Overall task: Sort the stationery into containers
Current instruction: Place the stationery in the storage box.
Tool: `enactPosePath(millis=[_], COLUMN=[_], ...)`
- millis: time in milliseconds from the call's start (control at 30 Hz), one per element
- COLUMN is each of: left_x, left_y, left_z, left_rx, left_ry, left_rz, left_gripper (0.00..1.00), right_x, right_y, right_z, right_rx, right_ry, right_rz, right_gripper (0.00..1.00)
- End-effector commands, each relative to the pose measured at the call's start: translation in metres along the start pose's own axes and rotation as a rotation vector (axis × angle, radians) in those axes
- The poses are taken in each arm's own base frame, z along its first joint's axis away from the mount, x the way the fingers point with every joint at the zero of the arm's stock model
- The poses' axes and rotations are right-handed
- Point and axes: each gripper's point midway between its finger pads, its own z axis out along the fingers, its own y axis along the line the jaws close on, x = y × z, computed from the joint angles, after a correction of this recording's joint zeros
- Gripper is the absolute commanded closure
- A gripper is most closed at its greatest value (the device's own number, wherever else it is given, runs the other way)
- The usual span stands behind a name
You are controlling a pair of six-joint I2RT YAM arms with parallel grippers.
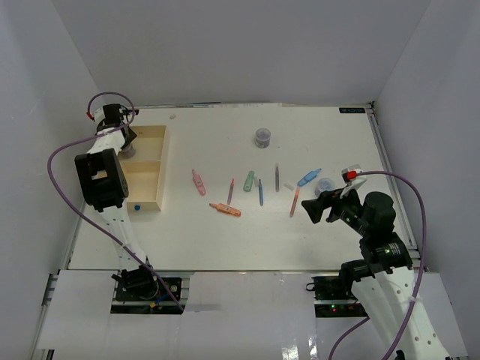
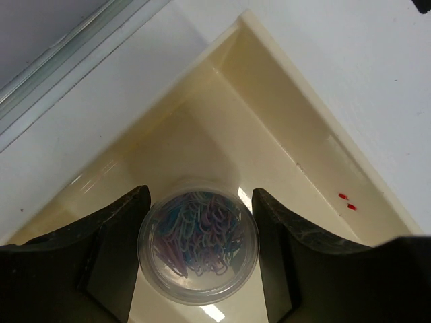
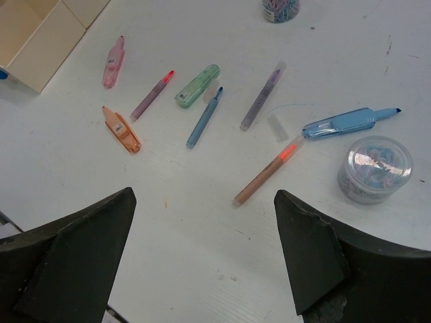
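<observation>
Inside a white-walled booth, we are looking down on a white tabletop (image 1: 225, 240). The cream tray (image 1: 161, 169) is lying along its left edge, toward the far corner. The left gripper (image 2: 200, 202) is hanging over the tray's far corner compartment, its jaws opening around a clear pot of paper clips (image 2: 199, 245) inside it. The right gripper (image 3: 203, 195) is hovering near the right edge, jaws wide with nothing between them. A second pot (image 3: 375, 168) is standing by the right edge and a third pot (image 1: 262, 137) toward the far edge. The green marker (image 3: 198, 85) and other pens are lying mid-tabletop.
</observation>
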Motion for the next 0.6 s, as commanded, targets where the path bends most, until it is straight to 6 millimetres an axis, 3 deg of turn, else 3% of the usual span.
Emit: enactPosePath(millis=[0, 200, 300, 400, 500, 567], left_x=[-0.025, -0.033, -0.045, -0.055, -0.062, -0.057], left_y=[-0.008, -0.014, -0.018, -0.026, -0.051, -0.083], left_z=[-0.007, -0.022, -0.042, -0.070, -0.110, -0.146], left_rx=[0.029, 0.075, 0.107, 0.159, 0.246, 0.329], left_ry=[-0.060, -0.067, -0.086, -0.100, -0.130, -0.166], left_rz=[-0.036, -0.033, -0.037, -0.037, 0.032, 0.167], left_gripper=[0.30, 0.04, 0.02, 0.02, 0.02, 0.02], right_x=[-0.010, -0.011, -0.011, -0.012, -0.014, -0.016], right_y=[0.008, 0.008, 0.010, 0.011, 0.011, 0.012], right_z=[0.000, 0.000, -0.001, -0.001, -0.002, -0.003], right_rx=[-0.042, -0.045, -0.053, -0.057, -0.057, -0.059], right_ry=[-0.042, -0.048, -0.054, -0.059, -0.066, -0.074], right_rz=[-0.032, -0.035, -0.039, -0.041, -0.044, -0.045], right_gripper=[0.10, 0.10, 0.10, 0.10, 0.10, 0.10])
